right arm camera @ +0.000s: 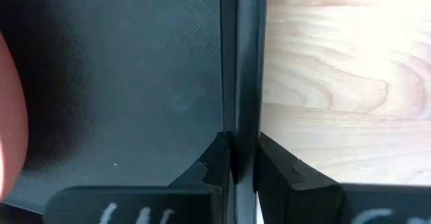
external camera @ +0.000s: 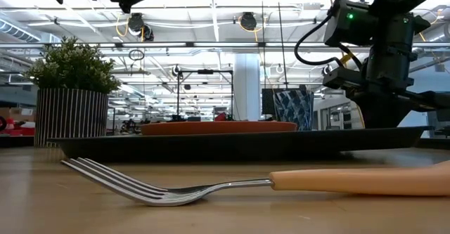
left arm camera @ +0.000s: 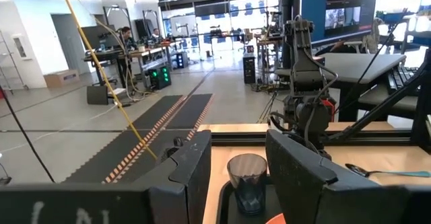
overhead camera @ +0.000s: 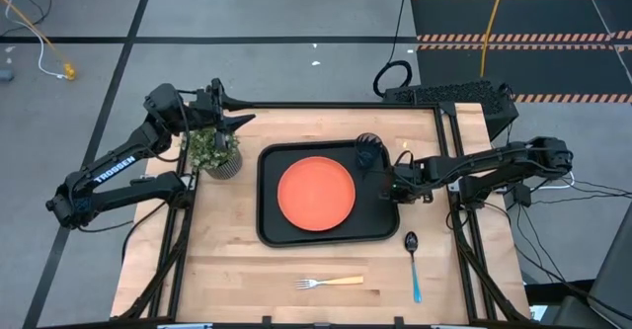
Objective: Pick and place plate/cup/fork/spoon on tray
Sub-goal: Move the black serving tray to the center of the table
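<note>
The black tray (overhead camera: 272, 232) lies on the table with its right side slightly raised. The orange plate (overhead camera: 316, 193) rests in its middle. The dark grey cup (overhead camera: 366, 153) stands upright in the tray's far right corner and also shows in the left wrist view (left arm camera: 246, 181). The fork (overhead camera: 329, 283) lies on the table near the front edge. The blue-handled spoon (overhead camera: 414, 265) lies on the table to the right of the tray. My right gripper (overhead camera: 392, 184) is shut on the tray's right rim. My left gripper (overhead camera: 233, 114) is open and empty, raised above the potted plant at the far left. My right gripper pinches the tray's right rim (right arm camera: 240, 109) near its middle, with one finger (right arm camera: 214, 162) inside the tray and the other finger (right arm camera: 276, 162) outside, over the wood. The fingers come from above, pointing down. The tray is tilted, its right side slightly lifted.
A bushy green plant in a striped pot (overhead camera: 215, 151) stands at the tray's far left, under my left gripper. Bare wood shows in front of the tray and to its right, around the fork and the spoon.
</note>
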